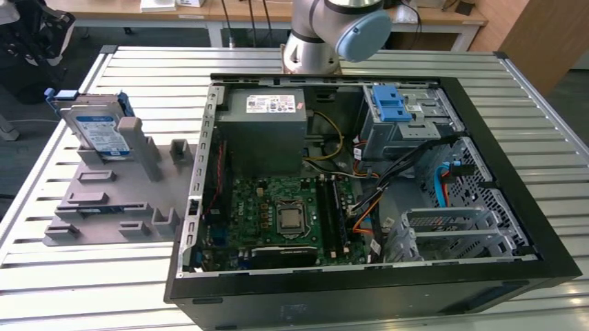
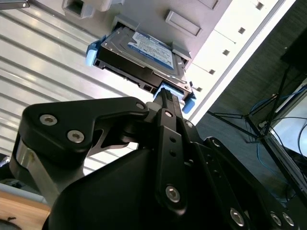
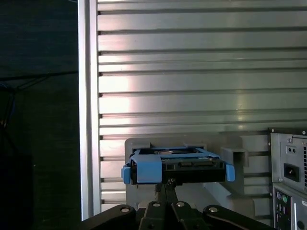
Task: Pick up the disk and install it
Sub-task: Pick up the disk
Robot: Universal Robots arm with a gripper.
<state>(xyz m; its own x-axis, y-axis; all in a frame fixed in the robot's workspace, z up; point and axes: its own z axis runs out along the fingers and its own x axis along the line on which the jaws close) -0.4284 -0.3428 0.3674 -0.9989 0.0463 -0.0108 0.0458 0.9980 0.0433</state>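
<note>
1. The table [image 1: 147,65] is ribbed aluminium with shiny parallel slats. Wooden desks [image 1: 248,10] stand at twelve o'clock in the exterior view.
2. The disk [image 1: 99,131], a flat silver rectangle in a blue plastic frame, stands on edge at ten o'clock. It sits in a matte grey slotted holder [image 1: 110,200] beside the open black computer case [image 1: 368,300].
3. In both wrist views the gripper [image 2: 164,96] [image 3: 165,184] has its black jaws pressed together, holding nothing, tips toward the disk's blue edge.

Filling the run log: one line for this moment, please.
disk: upright in grey holder, not picked | gripper: shut, empty, facing disk
</note>
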